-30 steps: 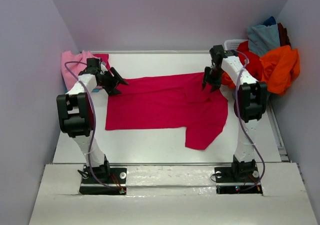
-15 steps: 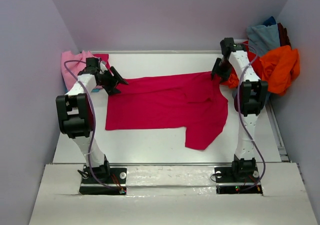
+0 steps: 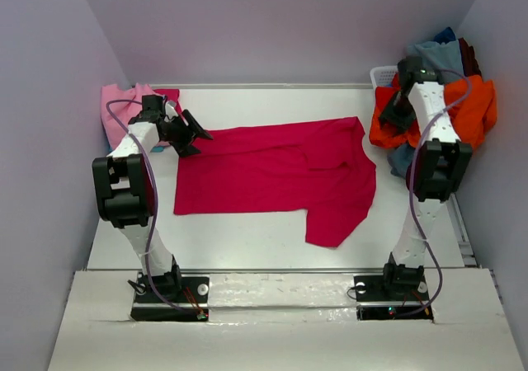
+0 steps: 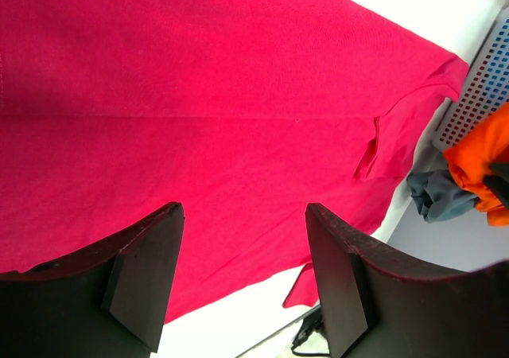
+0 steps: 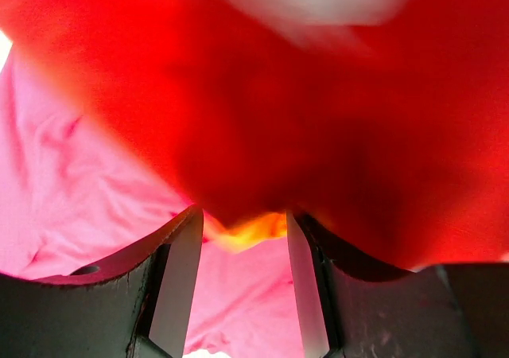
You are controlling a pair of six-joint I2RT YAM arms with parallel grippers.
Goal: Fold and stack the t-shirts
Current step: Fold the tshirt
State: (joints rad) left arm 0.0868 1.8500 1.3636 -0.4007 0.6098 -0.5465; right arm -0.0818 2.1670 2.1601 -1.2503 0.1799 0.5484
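Overhead and wrist views of one table with two arms and six t-shirts that can be told apart by colour.

**Landmark.** One crimson-magenta t-shirt lies spread flat on the middle of the table. Its long edge runs left to right, and one lobe reaches toward the near edge.

**Other t-shirts.**
- One light pink t-shirt lies bunched beyond the landmark's far-left corner, against the wall.
- Off the landmark's right end is a single heap. It holds one red t-shirt nearest the landmark and one orange t-shirt further right.
- Behind those two is one teal t-shirt, and one grey-blue t-shirt shows at the heap's near side.
- Whether more garments lie inside the heap cannot be told.
- One white perforated basket shows at the heap's far-left side.

**Grippers.**
- The left gripper hangs over the landmark's left edge. In the left wrist view its two fingers stand wide apart above the flat crimson cloth and hold nothing.
- The right gripper is at the heap, just off the landmark's far-right corner. In the right wrist view its jaws stand partly apart. Blurred red cloth fills the frame above them and bulges down to the mouth of the gap, but is not pinched between the fingers.
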